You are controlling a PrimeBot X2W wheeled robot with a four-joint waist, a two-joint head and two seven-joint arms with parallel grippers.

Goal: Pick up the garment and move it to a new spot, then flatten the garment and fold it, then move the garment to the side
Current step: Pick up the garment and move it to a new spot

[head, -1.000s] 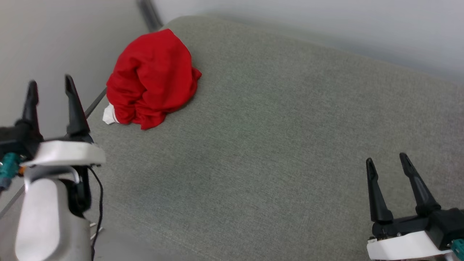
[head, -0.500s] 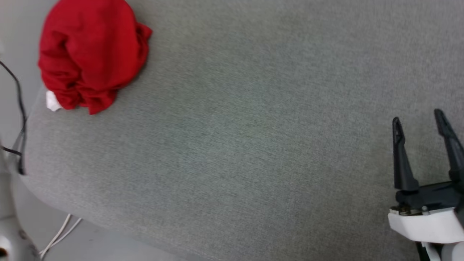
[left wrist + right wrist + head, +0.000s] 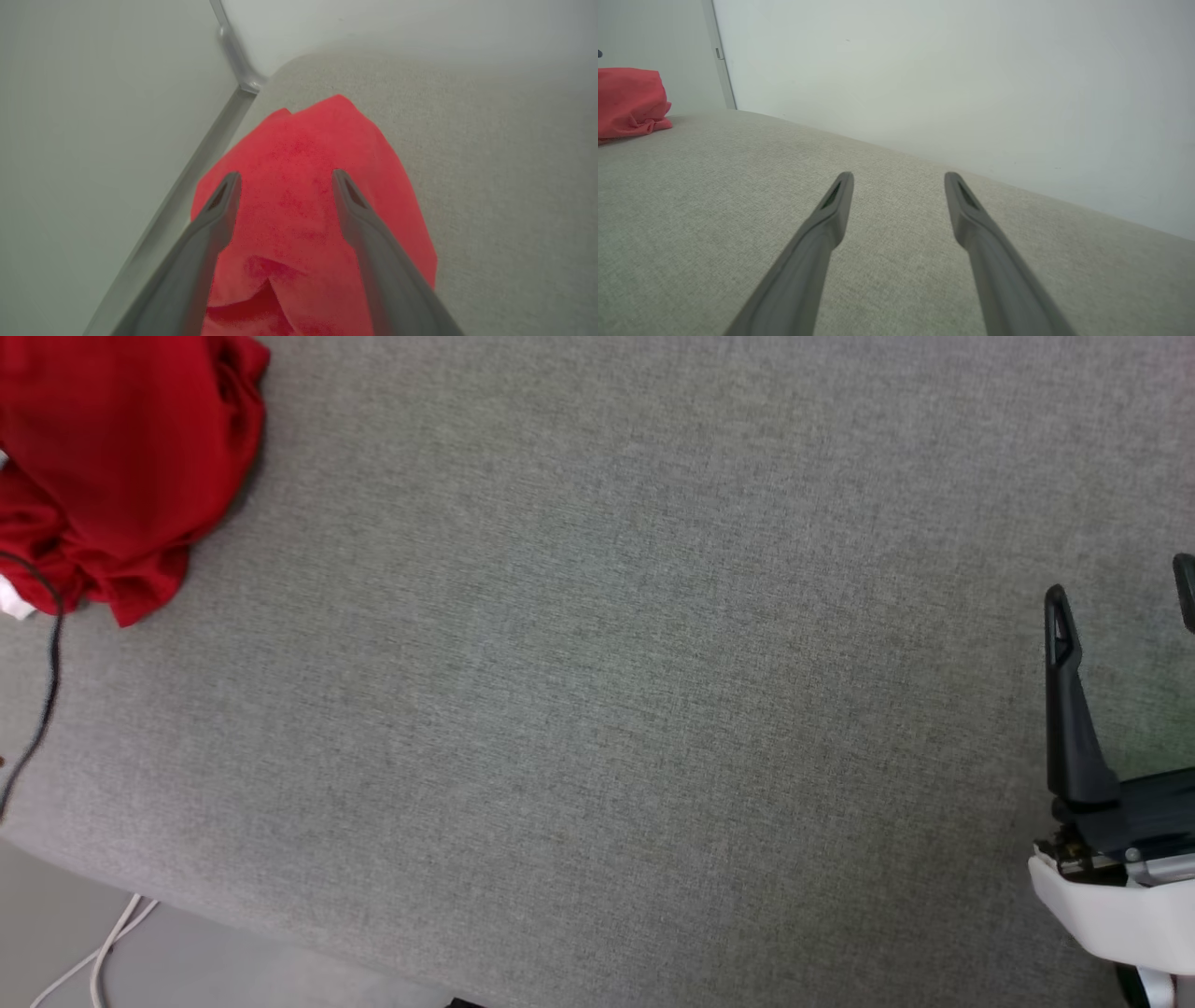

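Note:
The garment (image 3: 112, 467) lies bunched in a red heap at the upper left corner of the head view, a scrap of white showing at its left edge. In the left wrist view the garment (image 3: 303, 200) sits right under my left gripper (image 3: 286, 179), whose fingers stand apart above the heap with nothing between them. At the right edge of the head view my right gripper (image 3: 1120, 597) hovers open over the bare cushion. The right wrist view has the right gripper (image 3: 899, 179) with its fingers spread and empty, and the garment (image 3: 628, 100) far off at the left.
The work surface is a wide grey fabric cushion (image 3: 607, 691). A pale wall (image 3: 948, 70) rises behind it, with a metal corner strip (image 3: 233, 51) near the heap. A black cable (image 3: 47, 681) hangs at the left, and white cords (image 3: 93, 961) lie on the floor below the cushion's front edge.
The head camera has swung right and down, so the garment has slid to the picture's upper left corner and the left gripper has left the head view. Both grippers stay open.

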